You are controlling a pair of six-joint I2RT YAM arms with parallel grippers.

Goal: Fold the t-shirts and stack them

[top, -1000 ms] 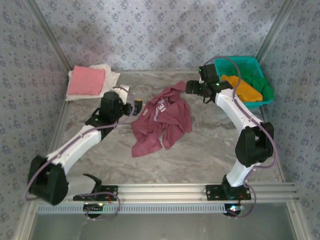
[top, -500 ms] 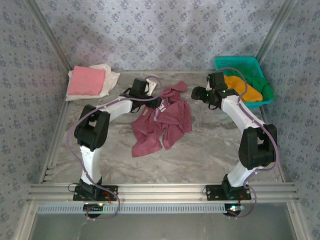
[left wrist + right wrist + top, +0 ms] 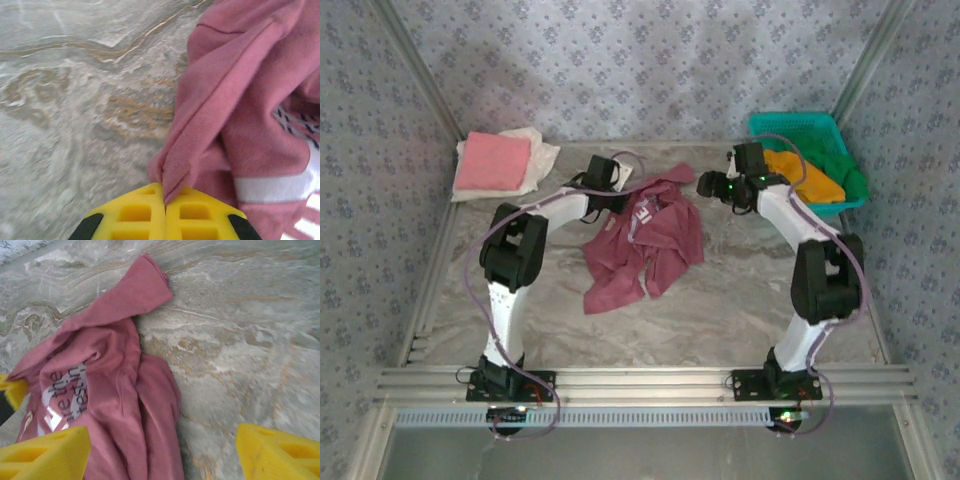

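The maroon t-shirt (image 3: 650, 240) is found crumpled near the middle of the tabletop (image 3: 740, 300), its long axis running on a slant from a sleeve at the far right to a bunched hem at the near left. At its far-left edge a fold of cloth is pinched between the pressed-together yellow pads of the left pincer (image 3: 623, 198). In the left wrist view the ridge of fabric is seen rising straight out of the closed pincer (image 3: 165, 197), with the bulk of the shirt (image 3: 240, 100) lying to its right.

The right pincer (image 3: 703, 186) is held spread, gripping nothing, just beside the shirt's far-right sleeve. From the right wrist view the sleeve (image 3: 145, 285) is seen ahead and to the left of the open pincer (image 3: 162, 440), so this arm is judged the nearer one for that corner. A leftward reach would be called for to take it.

Bare tabletop lies to the near side and the right of the shirt, giving room for spreading. The teal mesh basket (image 3: 790, 125), holding an orange t-shirt (image 3: 810, 180) and a green t-shirt (image 3: 850, 178), stands close behind the right arm. A pink t-shirt (image 3: 492, 162) is stacked on a cream t-shirt (image 3: 542, 152) at the far left corner, well apart.
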